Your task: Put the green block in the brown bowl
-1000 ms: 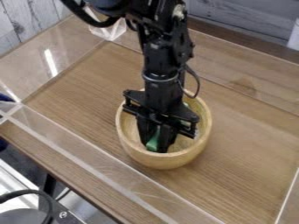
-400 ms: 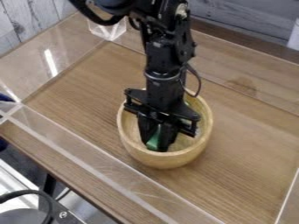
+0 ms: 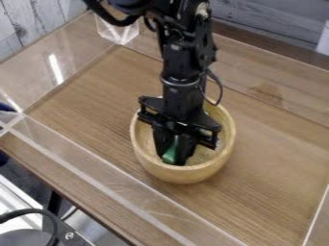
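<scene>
Closed, the gripper [image 3: 176, 154] reaches down in the middle of the frame and appears to have the green block [image 3: 168, 152] pinched at its fingertips, though the dark fingers cover so much of it that I cannot tell how firmly or how squarely it is held. What shows of the block is a small green patch, inside the outline of the brown bowl [image 3: 188, 175], just below the centre of the frame; whether it touches the bottom is hidden. The block looks to be where the task wants it, so what remains is, in my judgement, a gentle release and a straight lift. If the block is above the bottom when the fingers part, it could drop, tip or come to lean on the wall. Opening wide might press the bulky fingers against the rim, since the bowl leaves them little room, and could shove the bowl across the wooden table [image 3: 274, 171]. Rising before the block is free could carry it back out, and drifting sideways on the way up could hook the rim and tilt the bowl. Farther out, the clear container [image 3: 119, 33] at upper left stands well apart and seems little at risk.
</scene>
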Available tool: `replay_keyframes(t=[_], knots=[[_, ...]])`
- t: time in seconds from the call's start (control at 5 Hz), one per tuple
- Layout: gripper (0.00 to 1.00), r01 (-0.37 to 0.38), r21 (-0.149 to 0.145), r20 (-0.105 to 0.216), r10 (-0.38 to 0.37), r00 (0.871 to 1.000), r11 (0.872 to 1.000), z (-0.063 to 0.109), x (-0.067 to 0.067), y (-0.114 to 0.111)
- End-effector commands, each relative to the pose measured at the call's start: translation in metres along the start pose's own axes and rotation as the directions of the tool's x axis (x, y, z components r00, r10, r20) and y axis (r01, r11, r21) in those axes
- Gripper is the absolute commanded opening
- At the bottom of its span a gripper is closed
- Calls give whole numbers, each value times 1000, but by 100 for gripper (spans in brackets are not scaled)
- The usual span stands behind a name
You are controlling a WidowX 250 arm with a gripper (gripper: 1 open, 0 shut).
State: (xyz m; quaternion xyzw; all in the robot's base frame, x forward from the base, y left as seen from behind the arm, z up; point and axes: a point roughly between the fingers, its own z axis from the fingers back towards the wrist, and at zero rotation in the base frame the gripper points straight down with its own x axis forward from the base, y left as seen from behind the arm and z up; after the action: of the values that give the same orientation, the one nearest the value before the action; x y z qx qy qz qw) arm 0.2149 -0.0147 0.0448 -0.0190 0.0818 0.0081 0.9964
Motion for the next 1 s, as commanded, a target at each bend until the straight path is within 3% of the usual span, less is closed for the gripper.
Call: replay_keyframes(t=[0.0, 0.6, 0.8], knots=[[0, 8, 3, 42, -9, 999, 1000, 10, 10, -1], [0, 3, 5, 27, -3, 1000, 1000, 8, 14, 0], [100, 1, 5, 22, -1, 1000, 1000, 9, 15, 0]])
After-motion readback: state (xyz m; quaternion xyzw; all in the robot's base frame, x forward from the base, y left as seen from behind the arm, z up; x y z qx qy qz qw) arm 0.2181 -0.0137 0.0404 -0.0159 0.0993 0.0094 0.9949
